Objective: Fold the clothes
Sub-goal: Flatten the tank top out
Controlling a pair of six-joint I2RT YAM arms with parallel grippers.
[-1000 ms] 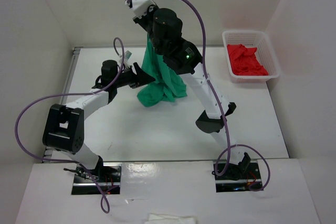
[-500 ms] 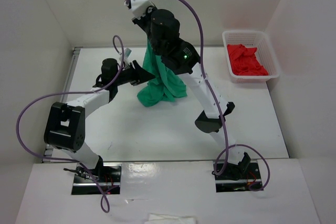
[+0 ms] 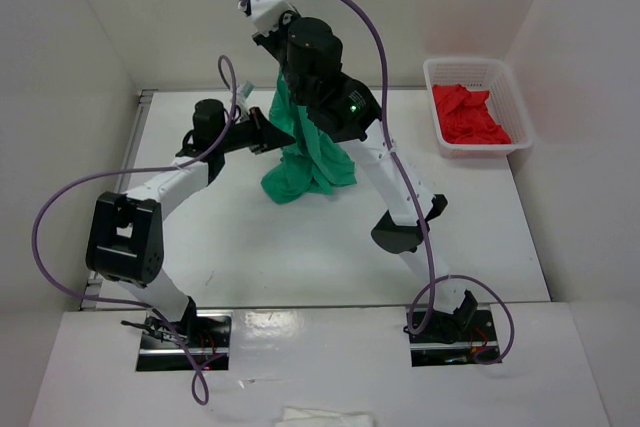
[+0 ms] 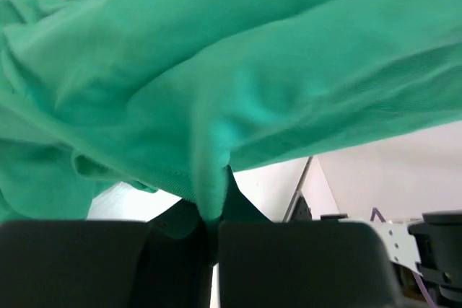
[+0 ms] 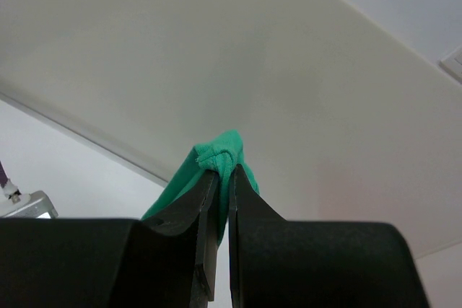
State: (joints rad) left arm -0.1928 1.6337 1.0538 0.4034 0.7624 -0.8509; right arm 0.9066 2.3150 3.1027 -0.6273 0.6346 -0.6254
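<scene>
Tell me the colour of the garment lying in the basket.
Red garment; top external view shows it best.

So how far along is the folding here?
Done: the shirt is picked up, hanging bunched from the right pincer. In hand: the left pincer is shut on a fold at its side. Left: spreading it flat and every fold; nothing is folded yet.

A white table (image 3: pixel 300 247) sits in even light. A left wall (image 3: pixel 50 97), back wall (image 3: pixel 170 17) and right wall (image 3: pixel 590 97), all plain white, rise from the table's edges. A glossy white ledge (image 3: pixel 330 367) runs along the table's near edge, showing faint glare.
</scene>
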